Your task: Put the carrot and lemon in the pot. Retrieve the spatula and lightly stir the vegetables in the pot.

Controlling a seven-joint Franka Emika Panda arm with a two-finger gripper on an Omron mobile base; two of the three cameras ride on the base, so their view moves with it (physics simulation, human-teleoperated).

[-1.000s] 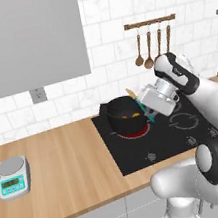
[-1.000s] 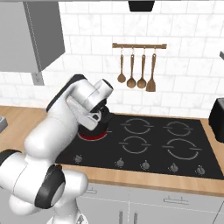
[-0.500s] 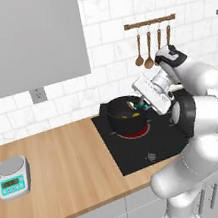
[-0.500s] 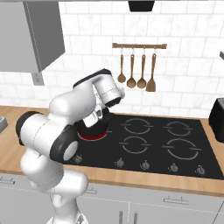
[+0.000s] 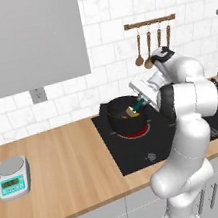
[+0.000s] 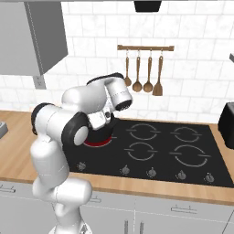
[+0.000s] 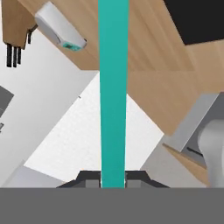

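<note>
Left base view: the black pot (image 5: 125, 116) sits on the stove (image 5: 138, 149), with the spatula (image 5: 137, 107) tilted into it and a scale (image 5: 12, 178) far off on the counter.

Right base view: the arm hides most of the pot (image 6: 98, 135); wooden spoons (image 6: 142, 75) hang behind.

Hand view: the gripper (image 7: 113, 180) pinches the teal spatula (image 7: 113, 87) tight.

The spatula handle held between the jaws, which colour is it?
Teal-green; the slim spatula handle shows best in the hand view, running straight up from the jaws.
</note>
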